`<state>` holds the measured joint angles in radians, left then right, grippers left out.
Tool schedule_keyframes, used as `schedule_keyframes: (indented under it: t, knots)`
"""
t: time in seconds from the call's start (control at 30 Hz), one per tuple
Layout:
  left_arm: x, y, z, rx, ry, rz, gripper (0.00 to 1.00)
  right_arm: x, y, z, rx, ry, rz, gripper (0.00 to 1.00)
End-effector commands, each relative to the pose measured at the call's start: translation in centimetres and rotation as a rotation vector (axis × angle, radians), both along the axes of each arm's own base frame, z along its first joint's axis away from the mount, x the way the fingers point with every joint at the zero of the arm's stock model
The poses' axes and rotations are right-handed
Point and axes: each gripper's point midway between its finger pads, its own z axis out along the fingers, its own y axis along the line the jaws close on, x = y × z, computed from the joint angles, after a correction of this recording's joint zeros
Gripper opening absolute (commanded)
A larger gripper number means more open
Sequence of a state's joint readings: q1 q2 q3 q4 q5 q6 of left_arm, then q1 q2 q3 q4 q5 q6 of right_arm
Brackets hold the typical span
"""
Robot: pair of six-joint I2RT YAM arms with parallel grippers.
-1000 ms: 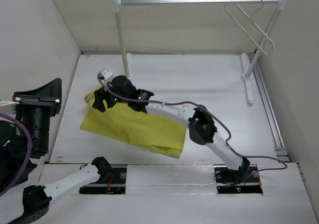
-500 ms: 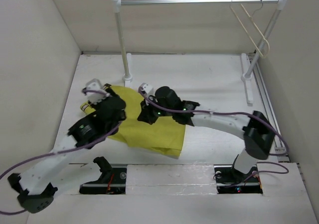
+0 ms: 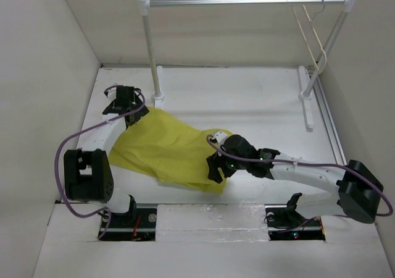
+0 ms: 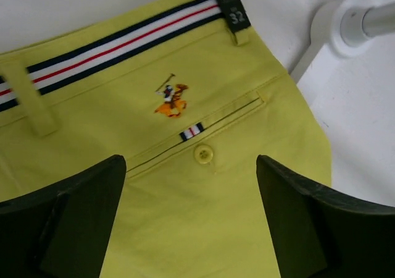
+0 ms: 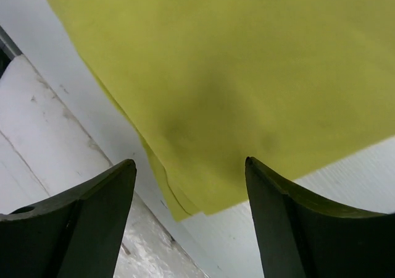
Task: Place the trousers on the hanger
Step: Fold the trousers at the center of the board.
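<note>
Overhead, I see the trousers (image 3: pixel 166 151) spread flat on the worktop (image 3: pixel 247 99), reaching from my left claw (image 3: pixel 129 112) at their far corner to my right claw (image 3: pixel 215 167) at their near edge. Well beyond the right claw, the hanger (image 3: pixel 311 37) hangs by its hook on the rail (image 3: pixel 247 2).

Through the left wrist, the fingers (image 4: pixel 68 222) stand wide apart over the back pocket, with the striped waistband (image 4: pixel 123 43) just ahead.

Through the right wrist, its fingers (image 5: pixel 296 228) gape wide too, with a corner of the cloth lying below and between them.
</note>
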<state>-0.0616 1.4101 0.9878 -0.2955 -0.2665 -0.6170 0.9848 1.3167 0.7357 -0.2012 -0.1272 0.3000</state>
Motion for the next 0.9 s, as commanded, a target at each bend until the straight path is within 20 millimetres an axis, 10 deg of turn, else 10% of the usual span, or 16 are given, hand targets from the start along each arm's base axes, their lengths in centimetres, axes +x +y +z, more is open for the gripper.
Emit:
schedule_keyframes:
  t: [0.0,0.33,0.4,0.5,0.67,0.8,0.87]
  knots:
    - [3.4,-2.0,-0.1,-0.041,0.011,-0.127,0.85,1.5,-2.2,1.6,0.015,-0.035,-0.108,0.77]
    - [-0.8,2.2,-7.2,0.01,0.231,0.07,0.8,0.9,-4.6,-4.5,-0.03,0.107,-0.11,0.69]
    - [-4.5,5.1,-8.8,-0.043,0.256,0.211,0.79,0.8,-6.5,-6.3,-0.037,0.144,-0.145,0.21]
    - [-6.4,7.4,-8.3,-0.068,0.234,0.326,0.79,1.3,-7.8,-6.7,-0.038,0.146,-0.163,0.0]
    - [-9.4,9.2,-5.7,-0.066,0.133,0.429,0.79,2.0,-10.4,-6.3,-0.043,0.115,-0.181,0.0]
    - [-7.5,8.0,0.3,-0.112,-0.049,0.333,0.81,4.1,-10.3,-2.8,0.029,0.064,-0.161,0.59]
    - [-6.0,6.8,3.4,-0.103,-0.132,0.248,0.81,7.0,-9.9,0.4,0.071,0.024,-0.183,0.65]
